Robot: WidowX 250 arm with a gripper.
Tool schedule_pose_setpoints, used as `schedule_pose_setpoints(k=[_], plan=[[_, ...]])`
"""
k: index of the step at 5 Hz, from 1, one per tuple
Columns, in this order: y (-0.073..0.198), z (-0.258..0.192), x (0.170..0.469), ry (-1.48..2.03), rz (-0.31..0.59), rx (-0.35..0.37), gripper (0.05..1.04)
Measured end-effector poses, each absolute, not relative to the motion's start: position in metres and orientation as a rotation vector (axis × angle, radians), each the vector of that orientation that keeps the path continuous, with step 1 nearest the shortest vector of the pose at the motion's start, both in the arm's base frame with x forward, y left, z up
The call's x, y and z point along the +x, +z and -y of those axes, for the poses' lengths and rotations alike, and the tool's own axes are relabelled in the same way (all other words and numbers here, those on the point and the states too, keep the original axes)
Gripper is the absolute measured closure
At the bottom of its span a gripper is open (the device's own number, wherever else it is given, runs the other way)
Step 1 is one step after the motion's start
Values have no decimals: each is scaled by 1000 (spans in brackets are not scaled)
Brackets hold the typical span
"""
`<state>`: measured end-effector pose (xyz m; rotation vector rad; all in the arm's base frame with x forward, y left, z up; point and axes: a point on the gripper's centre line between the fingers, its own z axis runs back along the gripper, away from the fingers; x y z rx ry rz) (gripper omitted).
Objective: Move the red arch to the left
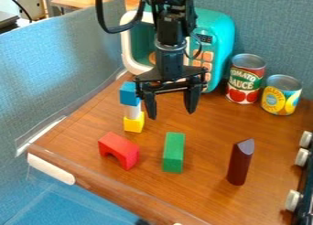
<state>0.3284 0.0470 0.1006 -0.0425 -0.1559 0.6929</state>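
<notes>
gripper (pixel 172 113) released, fingers apart, holding nothing; red arch (pixel 122 147) lower-left of it in view; long axis slants upper-left to lower-right

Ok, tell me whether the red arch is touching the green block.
Apart. The camera view shows a strip of bare brown tabletop between the red arch and the green block, with no contact along their facing sides.

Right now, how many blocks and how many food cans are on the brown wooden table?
Blocks: 6 (red arch block, green oblong block, dark maroon upright block, blue block, white block, yellow block)
Cans: 2 (metal can with red-and-green label, metal can with yellow-and-blue label)
Total: 8
</notes>
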Motion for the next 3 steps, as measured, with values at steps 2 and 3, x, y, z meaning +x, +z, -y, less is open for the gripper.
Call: schedule_pose_setpoints(k=[2, 3], plan=[[98, -53, 319, 186, 115, -36, 83], [105, -60, 322, -71, 107, 68, 83]])
